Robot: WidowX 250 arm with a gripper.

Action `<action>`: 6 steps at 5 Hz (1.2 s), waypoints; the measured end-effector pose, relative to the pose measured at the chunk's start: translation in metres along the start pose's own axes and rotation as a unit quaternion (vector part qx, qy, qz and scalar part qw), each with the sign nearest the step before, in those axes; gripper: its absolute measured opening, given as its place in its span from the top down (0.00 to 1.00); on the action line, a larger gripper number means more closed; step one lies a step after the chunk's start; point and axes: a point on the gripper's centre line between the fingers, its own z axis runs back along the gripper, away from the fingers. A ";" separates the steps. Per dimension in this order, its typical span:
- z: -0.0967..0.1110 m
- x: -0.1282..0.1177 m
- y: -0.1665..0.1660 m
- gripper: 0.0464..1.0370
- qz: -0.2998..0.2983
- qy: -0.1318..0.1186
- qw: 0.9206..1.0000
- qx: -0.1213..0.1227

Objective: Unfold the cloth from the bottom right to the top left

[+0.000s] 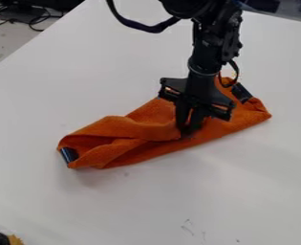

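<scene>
Cloth [117, 139], orange and bunched into a long slanting band, near the middle of the table [108, 206]. Runs from a blunt end at lower left up to a wider end at right. Rises and creases along the near side, with an overlapping layer and a shadowed hollow at the left end. Bears a dark patch [69, 154] beside that hollow and another dark patch [241, 93] at the upper right end. Pincer [188, 130] pointing down onto the cloth, right of its middle, near the lower edge; cannot tell whether open, closed or gripping the fabric. Above it, black arm [210, 50] coming in from the top, with a dark hose [143, 26] looping out to the left. Wide white stretch of table between the cloth and the slanting edge at upper left, giving generous room on that side. Broad stretch below as well, with faint marks [188, 228] toward the bottom. Narrower margin to the right of the cloth, though well apart from touching the rim. Past the upper left edge, loose cables [32, 20]; at the lower left corner, a black and yellow object [5, 239], cut off by the view.
</scene>
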 end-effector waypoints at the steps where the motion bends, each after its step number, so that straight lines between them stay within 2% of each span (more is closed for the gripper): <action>1: 0.005 0.005 0.002 0.99 -0.001 -0.001 1.000 0.007; 2: 0.009 0.008 0.003 1.00 -0.006 -0.001 1.000 0.012; 3: 0.017 0.016 0.002 1.00 -0.015 -0.008 1.000 0.008; 4: 0.030 0.040 0.023 1.00 0.008 -0.031 0.999 -0.004; 5: 0.035 0.063 0.054 0.98 0.038 -0.043 0.998 -0.015; 6: 0.031 0.061 0.064 0.84 0.065 -0.039 0.997 -0.021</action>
